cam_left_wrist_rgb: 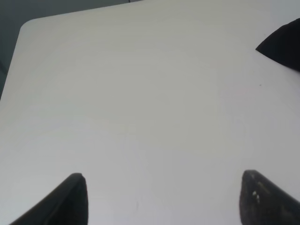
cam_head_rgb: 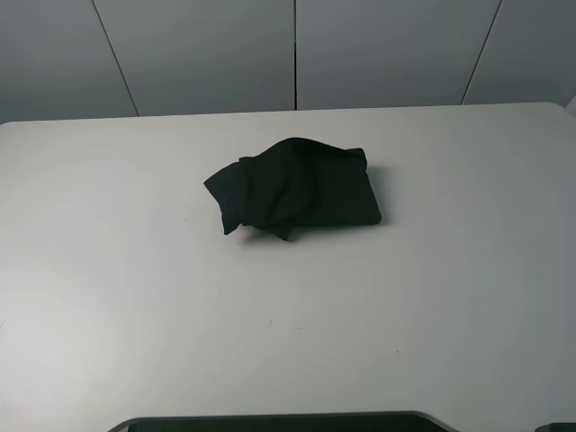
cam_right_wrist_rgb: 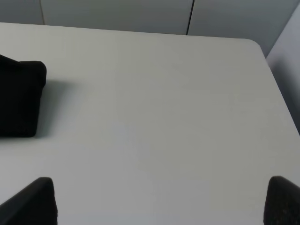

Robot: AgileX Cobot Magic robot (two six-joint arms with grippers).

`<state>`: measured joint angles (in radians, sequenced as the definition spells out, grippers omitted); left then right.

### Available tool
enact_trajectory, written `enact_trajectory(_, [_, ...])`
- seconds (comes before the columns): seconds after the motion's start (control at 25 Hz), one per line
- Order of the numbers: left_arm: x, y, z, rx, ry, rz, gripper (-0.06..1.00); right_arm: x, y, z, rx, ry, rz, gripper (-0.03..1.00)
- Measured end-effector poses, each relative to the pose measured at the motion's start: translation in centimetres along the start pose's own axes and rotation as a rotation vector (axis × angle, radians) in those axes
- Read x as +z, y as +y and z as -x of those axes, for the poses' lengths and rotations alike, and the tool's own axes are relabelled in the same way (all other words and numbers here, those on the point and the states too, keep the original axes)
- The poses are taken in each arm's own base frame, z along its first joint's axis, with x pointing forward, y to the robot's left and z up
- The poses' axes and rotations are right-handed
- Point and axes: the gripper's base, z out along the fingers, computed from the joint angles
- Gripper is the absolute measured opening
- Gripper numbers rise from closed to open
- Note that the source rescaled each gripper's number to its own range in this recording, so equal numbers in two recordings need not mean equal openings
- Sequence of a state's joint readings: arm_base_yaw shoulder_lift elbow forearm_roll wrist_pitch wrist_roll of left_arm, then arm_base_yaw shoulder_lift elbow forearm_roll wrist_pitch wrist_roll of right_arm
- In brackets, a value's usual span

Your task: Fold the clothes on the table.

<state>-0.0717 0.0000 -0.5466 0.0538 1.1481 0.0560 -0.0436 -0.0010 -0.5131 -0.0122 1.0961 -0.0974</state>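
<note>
Black T-shirt (cam_head_rgb: 297,184) bunched into a rough folded bundle near middle of white table (cam_head_rgb: 135,297). Left end effector (cam_left_wrist_rgb: 164,199) and right end effector (cam_right_wrist_rgb: 161,201) both spread wide, empty, well apart from shirt.

Plain black T-shirt (cam_head_rgb: 292,184) with no print showing, smooth white table (cam_head_rgb: 135,297) with a few tiny dark specks, pale grey wall panels (cam_head_rgb: 198,54) split by dark seams, black fingertips (cam_left_wrist_rgb: 70,199) on both grippers

right end effector (cam_right_wrist_rgb: 159,201) spread wide | T-shirt (cam_right_wrist_rgb: 18,98) bundled | table (cam_right_wrist_rgb: 164,108)
</note>
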Motion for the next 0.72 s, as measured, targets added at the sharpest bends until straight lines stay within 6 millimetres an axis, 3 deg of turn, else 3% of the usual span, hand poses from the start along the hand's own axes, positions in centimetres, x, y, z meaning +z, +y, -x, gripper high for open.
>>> enact_trajectory(0.72, [0.83, -0.05, -0.07, 0.002, -0.025, 0.002, 0.87, -0.25, 0.35, 0.62, 0.022, -0.057, 0.038, 0.95])
